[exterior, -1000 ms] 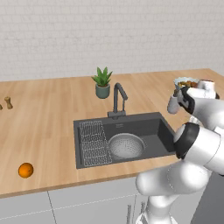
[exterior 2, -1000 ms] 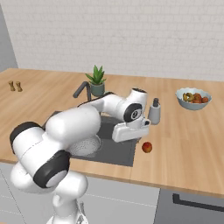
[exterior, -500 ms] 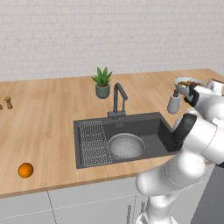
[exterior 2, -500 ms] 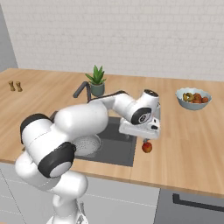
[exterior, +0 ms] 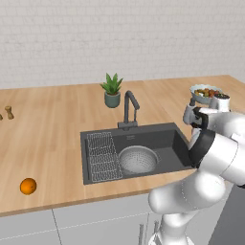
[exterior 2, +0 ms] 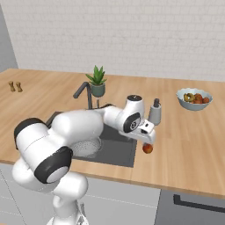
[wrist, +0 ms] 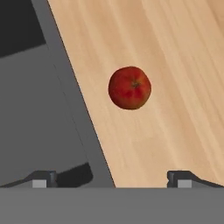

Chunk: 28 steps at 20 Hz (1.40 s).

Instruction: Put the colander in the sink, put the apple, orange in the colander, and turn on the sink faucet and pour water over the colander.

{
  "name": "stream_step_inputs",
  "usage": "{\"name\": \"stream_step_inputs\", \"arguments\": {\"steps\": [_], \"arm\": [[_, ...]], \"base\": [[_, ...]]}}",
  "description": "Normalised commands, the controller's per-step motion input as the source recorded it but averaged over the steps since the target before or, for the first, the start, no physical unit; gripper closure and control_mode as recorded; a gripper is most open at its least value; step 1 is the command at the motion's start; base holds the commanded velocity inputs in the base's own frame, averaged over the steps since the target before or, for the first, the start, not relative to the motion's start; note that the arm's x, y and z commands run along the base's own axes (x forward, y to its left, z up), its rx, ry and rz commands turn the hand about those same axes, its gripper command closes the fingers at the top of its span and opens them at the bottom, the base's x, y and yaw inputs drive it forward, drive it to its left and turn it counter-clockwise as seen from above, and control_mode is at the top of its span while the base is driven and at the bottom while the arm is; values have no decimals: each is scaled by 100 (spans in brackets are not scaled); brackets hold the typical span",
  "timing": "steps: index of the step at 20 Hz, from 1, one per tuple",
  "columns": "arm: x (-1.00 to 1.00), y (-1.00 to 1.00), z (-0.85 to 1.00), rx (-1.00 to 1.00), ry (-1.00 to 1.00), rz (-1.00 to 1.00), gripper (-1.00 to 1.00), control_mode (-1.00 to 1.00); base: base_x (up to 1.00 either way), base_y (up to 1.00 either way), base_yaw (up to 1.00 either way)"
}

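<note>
The red apple (wrist: 129, 87) lies on the wooden counter just right of the sink's rim (wrist: 65, 92), and the right base view shows the apple (exterior 2: 148, 149) too. My gripper (exterior 2: 147, 139) hangs above the sink's right rim, short of the apple, open, with nothing between the fingertips (wrist: 41, 179). The silvery colander (exterior: 139, 159) sits in the dark sink (exterior: 143, 129), beside the wire rack. At the counter's front left lies the orange (exterior: 28, 186). The dark faucet (exterior: 129, 107) stands behind the basin, and no water runs from it.
A grey soap dispenser (exterior 2: 154, 112) stands just behind the hand. The fruit bowl (exterior 2: 194, 99) is at the back right, a potted plant (exterior: 112, 91) behind the faucet, and two small shakers (exterior: 8, 112) at the far left.
The hand has turned by the sink's right edge, still short of the apple, and dropped closer to it. Its jaws stayed open.
</note>
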Motion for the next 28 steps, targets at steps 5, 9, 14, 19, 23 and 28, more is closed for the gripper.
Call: {"name": "stream_step_inputs", "arguments": {"steps": [5, 9, 14, 19, 23, 28], "arm": [[8, -11, -14, 0, 4, -18, -100, -100], [11, -15, -12, 0, 3, -14, -100, -100], [11, -13, -21, 0, 1, -12, -100, -100], [27, -8, -20, 0, 0, -7, -100, -100], [29, -15, -19, 0, 0, -3, -100, -100], [17, -19, -16, 0, 0, -2, -100, -100]], "base": [[0, 0, 0], [0, 0, 0], [0, 0, 0], [0, 0, 0], [0, 0, 0], [0, 0, 0]]}}
